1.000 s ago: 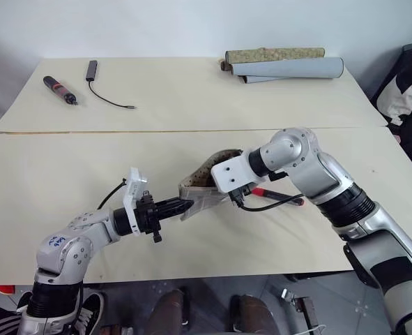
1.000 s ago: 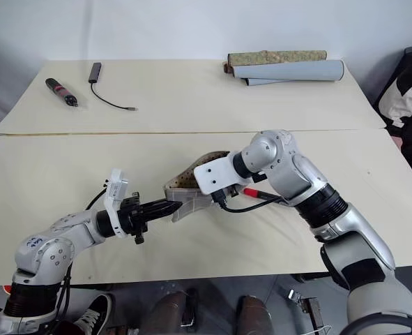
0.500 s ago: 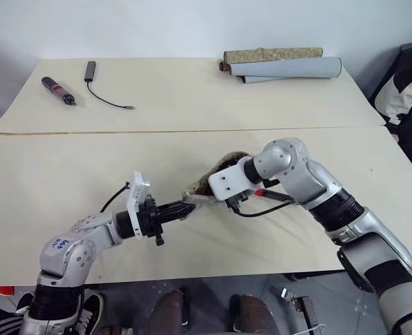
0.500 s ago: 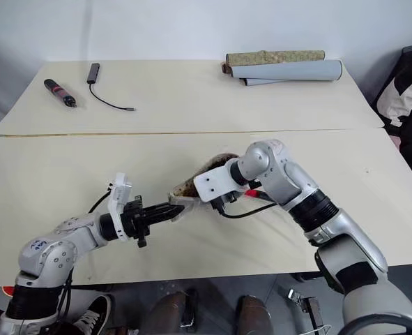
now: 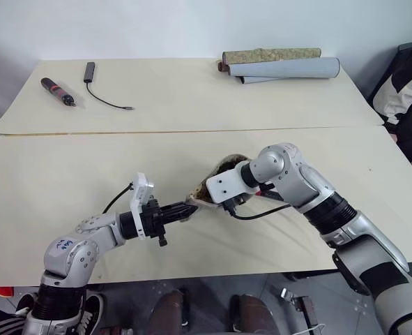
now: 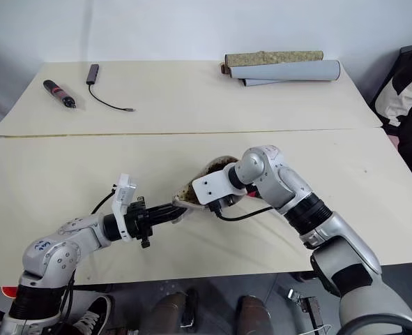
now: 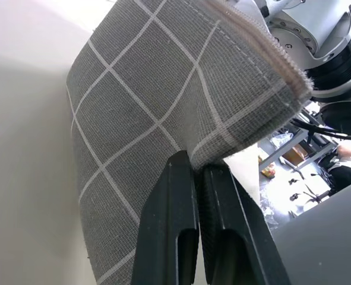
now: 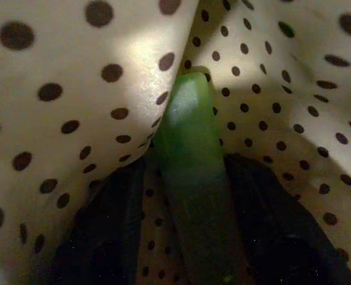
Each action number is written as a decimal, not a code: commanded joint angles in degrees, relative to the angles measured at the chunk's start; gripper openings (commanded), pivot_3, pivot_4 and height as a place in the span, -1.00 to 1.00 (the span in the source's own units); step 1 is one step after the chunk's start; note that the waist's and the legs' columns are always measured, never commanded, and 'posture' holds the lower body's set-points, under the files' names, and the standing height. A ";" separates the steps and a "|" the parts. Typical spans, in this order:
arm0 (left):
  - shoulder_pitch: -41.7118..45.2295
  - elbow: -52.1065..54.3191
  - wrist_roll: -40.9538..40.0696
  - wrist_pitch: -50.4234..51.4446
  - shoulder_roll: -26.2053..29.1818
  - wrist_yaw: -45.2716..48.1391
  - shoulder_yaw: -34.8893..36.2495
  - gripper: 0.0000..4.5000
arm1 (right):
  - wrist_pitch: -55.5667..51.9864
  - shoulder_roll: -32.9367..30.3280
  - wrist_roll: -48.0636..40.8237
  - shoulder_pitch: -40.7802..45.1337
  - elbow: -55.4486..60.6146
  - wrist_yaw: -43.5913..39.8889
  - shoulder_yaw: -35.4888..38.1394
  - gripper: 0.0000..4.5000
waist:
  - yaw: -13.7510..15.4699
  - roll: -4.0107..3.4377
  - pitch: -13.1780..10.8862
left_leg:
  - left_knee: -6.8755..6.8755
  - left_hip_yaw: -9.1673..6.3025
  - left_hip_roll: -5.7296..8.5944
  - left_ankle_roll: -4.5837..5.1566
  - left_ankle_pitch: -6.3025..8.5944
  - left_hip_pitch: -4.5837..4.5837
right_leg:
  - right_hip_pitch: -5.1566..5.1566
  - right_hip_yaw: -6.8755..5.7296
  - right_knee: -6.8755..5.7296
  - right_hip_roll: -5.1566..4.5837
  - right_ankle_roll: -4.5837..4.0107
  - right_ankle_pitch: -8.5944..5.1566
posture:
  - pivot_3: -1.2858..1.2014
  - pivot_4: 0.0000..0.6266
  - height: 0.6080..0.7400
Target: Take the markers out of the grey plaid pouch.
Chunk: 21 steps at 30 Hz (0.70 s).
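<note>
At the centre of the frame, the left gripper (image 5: pixel 185 209) pinches the near corner of the grey plaid pouch (image 7: pixel 151 119) with its fingers pressed tight together, holding the mouth up off the pale table (image 5: pixel 66 174). The right gripper (image 8: pixel 184 196) is sunk into that mouth from the right, angled downward. Inside, against the dotted lining, the light-green highlighter (image 8: pixel 190 160) lies between its two dark fingers (image 8: pixel 113 219), which stand a little apart on either side of the barrel; whether they are already pressing on it cannot be told.

The highlighter's long axis runs along the gripper's own reach, its far end nosing into the fold where the lining closes — so it lies lengthwise in the pouch. A red marker (image 5: pixel 267 192) shows just right of the right wrist, lying on the table with its length running left to right, partly hidden by the arm.

The risk here is a shallow hold: fingers closing on the smooth barrel could squeeze it deeper into the fold, or catch lining with it and drag the pouch out of the left pinch.
</note>
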<state>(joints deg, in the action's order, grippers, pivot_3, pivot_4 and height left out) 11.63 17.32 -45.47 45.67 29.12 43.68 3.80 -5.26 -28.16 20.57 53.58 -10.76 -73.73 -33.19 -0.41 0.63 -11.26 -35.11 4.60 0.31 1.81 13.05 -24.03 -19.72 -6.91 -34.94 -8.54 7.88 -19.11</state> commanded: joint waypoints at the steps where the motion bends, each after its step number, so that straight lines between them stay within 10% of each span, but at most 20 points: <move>1: 0.02 2.74 -0.28 -1.93 -0.21 0.54 0.56 -1.00 | -1.63 -0.01 -1.62 -1.08 1.70 -0.75 1.31 -0.52 | -0.01 0.00 0.00 | 0.00 0.02 0.00 0.00 0.00 0.00 | -0.02 0.02 0.00 0.00 0.00 0.00 | 0.03 -0.52 1.00; 21: 0.59 -2.42 9.73 -13.70 0.53 0.86 0.05 -1.00 | -22.52 -2.35 -25.61 -1.74 16.40 -2.74 18.22 -0.52 | 0.18 0.00 0.00 | 0.05 0.08 -0.02 0.02 0.02 -0.11 | -0.16 0.03 -0.02 -0.01 -0.03 0.02 | 0.03 -0.52 1.00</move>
<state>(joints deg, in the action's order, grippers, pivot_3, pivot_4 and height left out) 12.53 14.68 -36.47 33.74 29.33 43.93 3.42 -26.78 -29.93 -2.56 51.35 3.19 -76.66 -17.33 -0.22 0.63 -11.27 -35.07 4.68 0.28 1.83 13.08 -24.14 -19.89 -6.88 -34.95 -8.56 7.84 -19.09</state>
